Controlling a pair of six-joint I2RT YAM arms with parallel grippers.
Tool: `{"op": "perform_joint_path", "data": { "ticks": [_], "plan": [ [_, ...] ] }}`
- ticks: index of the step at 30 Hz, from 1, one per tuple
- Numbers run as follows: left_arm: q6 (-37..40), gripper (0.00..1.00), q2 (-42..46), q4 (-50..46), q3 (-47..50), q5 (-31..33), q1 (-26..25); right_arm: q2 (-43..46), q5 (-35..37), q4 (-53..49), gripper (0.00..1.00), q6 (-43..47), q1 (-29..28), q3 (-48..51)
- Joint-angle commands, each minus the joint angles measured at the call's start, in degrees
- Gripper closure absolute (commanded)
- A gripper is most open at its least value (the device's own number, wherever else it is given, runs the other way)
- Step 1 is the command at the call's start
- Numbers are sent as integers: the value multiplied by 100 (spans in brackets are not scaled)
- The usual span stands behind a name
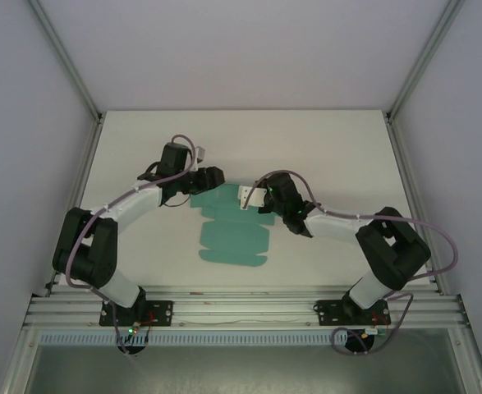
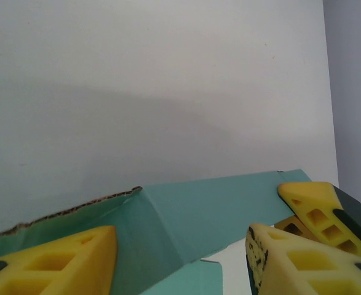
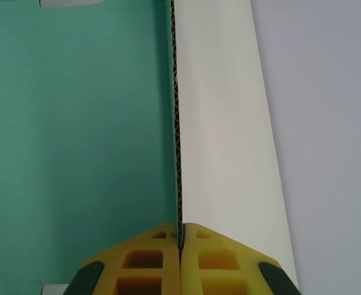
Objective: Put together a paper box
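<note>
Pinching paper box flap edge: right gripper, clamped tight; left gripper apart, around another flap.

Overhead view looks steeply down on the table; both wrist views sit close on the shared paper box.
</note>
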State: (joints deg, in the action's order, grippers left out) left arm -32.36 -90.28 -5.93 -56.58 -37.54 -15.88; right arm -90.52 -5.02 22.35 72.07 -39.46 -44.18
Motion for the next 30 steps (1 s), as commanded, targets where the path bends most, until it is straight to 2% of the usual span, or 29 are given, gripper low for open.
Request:
{"op": "perform_joint_path", "data": {
  "ticks": [1,6,10,16,21,23,26,30],
  "plan": [
    [-222,44,-78,282,61,-134,-89,184,-122,247,100,-129,-28,74],
    [-683,46,-169,822,201,-246,-219,166,-207,316,100,-115,-29,89],
    [-1288,59,-229,1515,397,-134,-257,217,-441,464,100,-5,-29,224],
    [-1833,81,-334,1899,518,212,-338,333,-553,455,100,0,-36,275],
    [-2071,85,-334,2265,619,185,-390,365,-559,406,100,49,-45,271],
    [-1928,84,-278,2090,581,192,-409,369,-478,402,100,52,-45,275],
    [-1548,70,-45,1638,548,403,-403,430,-352,348,100,0,-44,256],
    [-846,43,601,779,577,936,-399,487,-181,200,100,-79,-40,187]
  ]
}}
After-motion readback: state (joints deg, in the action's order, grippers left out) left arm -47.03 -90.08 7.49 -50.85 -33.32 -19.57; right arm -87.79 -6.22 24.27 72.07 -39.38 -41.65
